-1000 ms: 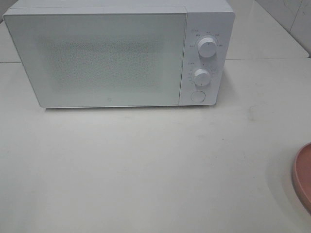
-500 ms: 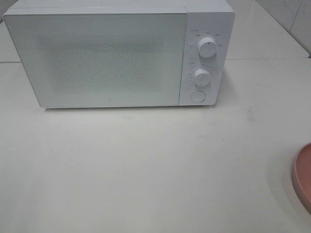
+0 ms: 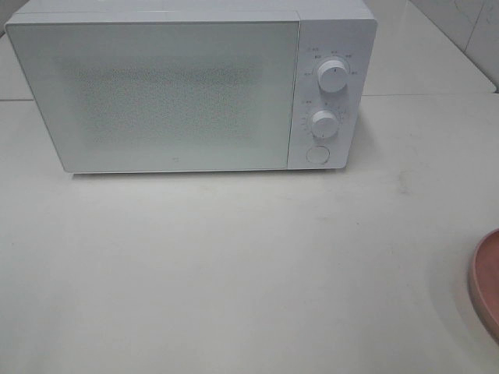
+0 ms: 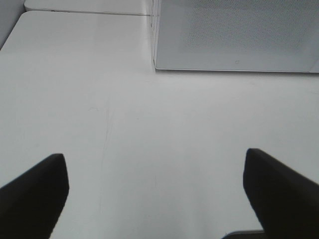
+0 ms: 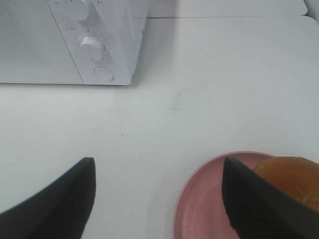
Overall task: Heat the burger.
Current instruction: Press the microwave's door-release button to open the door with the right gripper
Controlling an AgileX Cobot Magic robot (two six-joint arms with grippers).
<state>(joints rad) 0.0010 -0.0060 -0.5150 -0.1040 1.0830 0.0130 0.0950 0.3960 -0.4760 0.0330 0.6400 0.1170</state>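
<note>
Nothing done: microwave [image 3: 187,86] shut at twelve o'clock, burger [image 5: 291,179] on plate [image 5: 204,209] at four o'clock; my left gripper [image 4: 153,157] wide and right gripper [image 5: 158,162] part open, both empty.

kitchen-like: microwave [image 3: 191,86] on white counter [image 3: 234,265]

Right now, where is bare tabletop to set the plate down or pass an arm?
The table is bare across the whole stretch in front of the microwave, and to the microwave's right. It is crowded only at the near right edge of the high view, where the pink plate carries the burger.
</note>
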